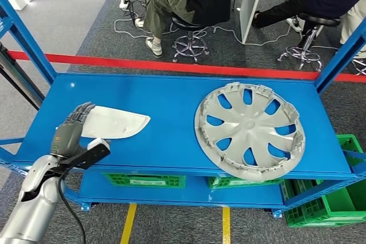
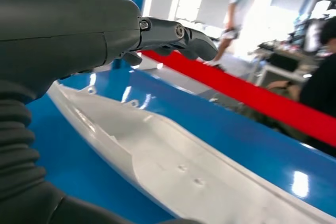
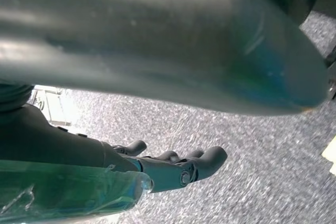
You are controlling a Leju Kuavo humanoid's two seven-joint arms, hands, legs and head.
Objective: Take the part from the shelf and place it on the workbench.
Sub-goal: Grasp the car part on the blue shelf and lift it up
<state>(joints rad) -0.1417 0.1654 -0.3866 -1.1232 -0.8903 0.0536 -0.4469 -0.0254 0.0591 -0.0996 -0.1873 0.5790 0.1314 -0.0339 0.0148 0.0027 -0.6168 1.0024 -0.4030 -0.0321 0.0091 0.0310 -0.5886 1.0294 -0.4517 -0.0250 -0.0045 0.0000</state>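
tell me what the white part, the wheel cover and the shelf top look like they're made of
White part: likely moulded plastic, smooth with a soft sheen and thin curved edges. Wheel cover: probably silver-painted plastic, with clip tabs around its rim. Shelf top: seemingly blue painted sheet metal, glossy enough to reflect lights.

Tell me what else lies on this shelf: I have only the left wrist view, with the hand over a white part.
Observer: A silver hubcap lies flat on the blue shelf, to the right of the white part and apart from it.
Operator: Where along the part is my left hand?
Observer: In the head view the left hand is over the part's left end, away from its pointed tip.
Operator: And the right hand?
Observer: The right hand hangs over grey carpet and holds nothing.
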